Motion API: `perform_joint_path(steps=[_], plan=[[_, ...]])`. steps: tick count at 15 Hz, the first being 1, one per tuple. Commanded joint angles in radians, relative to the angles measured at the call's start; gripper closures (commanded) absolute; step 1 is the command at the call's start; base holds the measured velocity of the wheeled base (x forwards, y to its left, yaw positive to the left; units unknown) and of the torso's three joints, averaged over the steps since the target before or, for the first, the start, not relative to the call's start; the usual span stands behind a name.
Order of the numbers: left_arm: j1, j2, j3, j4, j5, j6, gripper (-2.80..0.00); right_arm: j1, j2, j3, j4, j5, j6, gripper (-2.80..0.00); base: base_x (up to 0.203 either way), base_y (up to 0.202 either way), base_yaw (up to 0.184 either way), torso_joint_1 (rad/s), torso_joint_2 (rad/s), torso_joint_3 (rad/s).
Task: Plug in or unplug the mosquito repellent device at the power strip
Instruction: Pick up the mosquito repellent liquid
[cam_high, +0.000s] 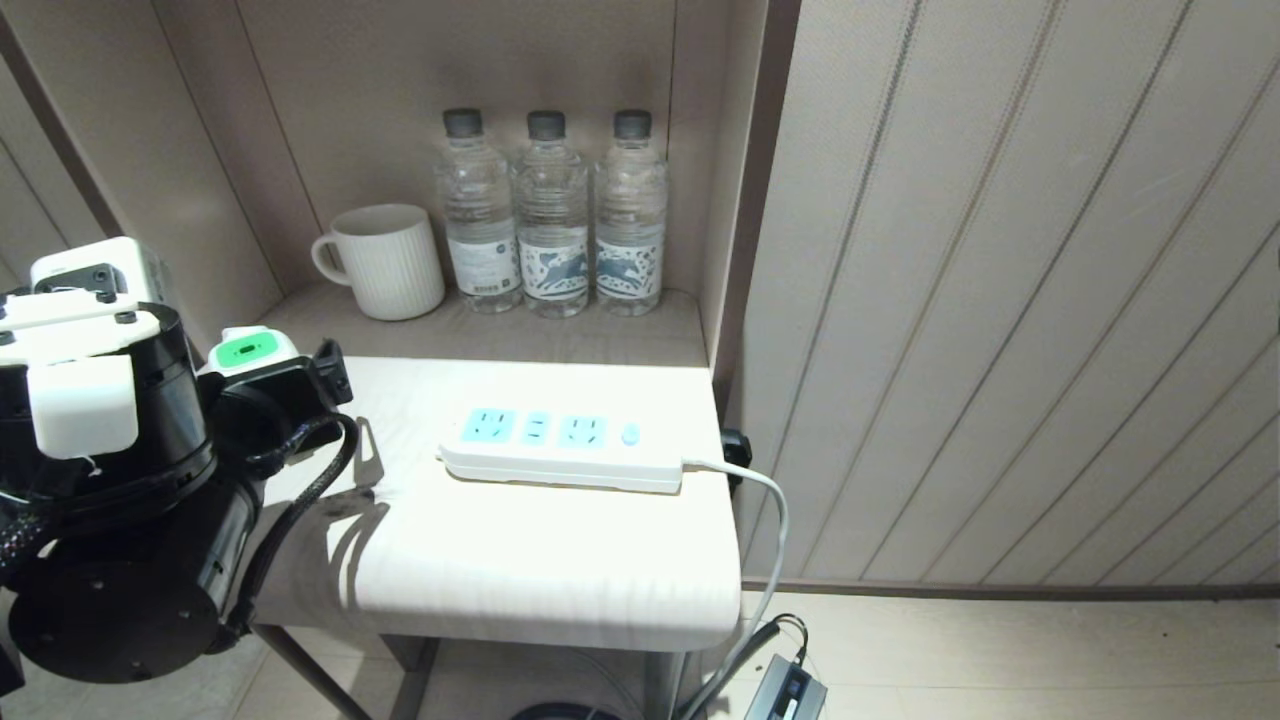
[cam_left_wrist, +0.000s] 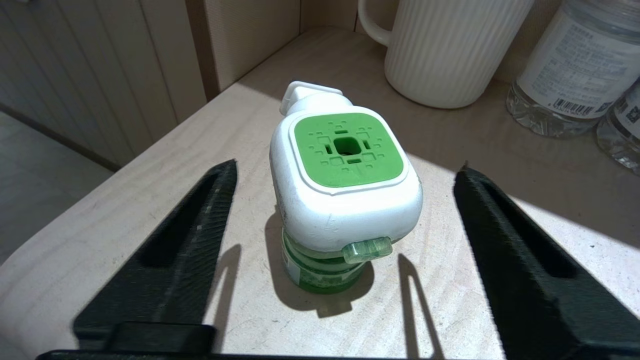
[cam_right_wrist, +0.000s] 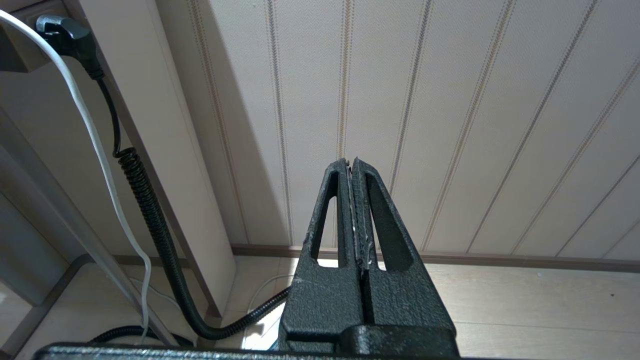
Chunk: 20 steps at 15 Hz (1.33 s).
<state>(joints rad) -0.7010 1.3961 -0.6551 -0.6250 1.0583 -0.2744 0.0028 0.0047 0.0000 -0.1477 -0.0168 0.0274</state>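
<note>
The mosquito repellent device (cam_left_wrist: 345, 185), a green bottle under a white cap with a green top, stands upright on the left part of the pale table (cam_high: 520, 560). Its plug end (cam_left_wrist: 305, 92) points away from my wrist. My left gripper (cam_left_wrist: 346, 165) is open, one black finger on each side of the device with a gap on both sides. In the head view the device (cam_high: 248, 350) shows just past my left arm. The power strip (cam_high: 565, 450) lies flat to the right of it, its sockets free. My right gripper (cam_right_wrist: 350, 162) is shut on nothing, low beside the table, facing the wall.
A white ribbed mug (cam_high: 385, 262) and three clear water bottles (cam_high: 550, 215) stand in the alcove behind the table. The strip's white cord (cam_high: 770, 500) drops off the table's right edge. A black plug (cam_right_wrist: 65, 30) and coiled cable hang by the side panel.
</note>
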Motion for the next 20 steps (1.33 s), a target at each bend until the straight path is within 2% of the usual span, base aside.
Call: perform_joint_path(steps=[1, 10, 12, 15, 18, 20], plan=[[0.0, 0.003, 0.003, -0.004, 0.006, -0.003, 0.0, 0.0, 0.0, 0.0, -0.001, 0.0, 0.0, 0.0, 0.0, 0.0, 0.0, 0.0, 0.0, 0.0], [0.001, -0.003, 0.006, 0.001, 0.0, 0.004, 0.0, 0.0, 0.0, 0.0, -0.001, 0.0, 0.0, 0.0, 0.0, 0.0, 0.0, 0.0, 0.0, 0.0], [0.0, -0.017, 0.009, 0.001, -0.018, 0.01, 0.0, 0.0, 0.0, 0.0, -0.001, 0.0, 0.0, 0.0, 0.0, 0.0, 0.0, 0.0, 0.0, 0.0], [0.0, -0.106, 0.016, 0.008, -0.152, 0.025, 0.0, 0.0, 0.0, 0.0, -0.001, 0.0, 0.0, 0.0, 0.0, 0.0, 0.0, 0.0, 0.0, 0.0], [0.003, -0.198, 0.068, 0.002, -0.31, 0.096, 0.0, 0.0, 0.0, 0.0, -0.001, 0.0, 0.0, 0.0, 0.0, 0.0, 0.0, 0.0, 0.0, 0.0], [0.005, -0.203, 0.094, -0.001, -0.349, 0.127, 0.0, 0.0, 0.0, 0.0, -0.001, 0.0, 0.0, 0.0, 0.0, 0.0, 0.0, 0.0, 0.0, 0.0]])
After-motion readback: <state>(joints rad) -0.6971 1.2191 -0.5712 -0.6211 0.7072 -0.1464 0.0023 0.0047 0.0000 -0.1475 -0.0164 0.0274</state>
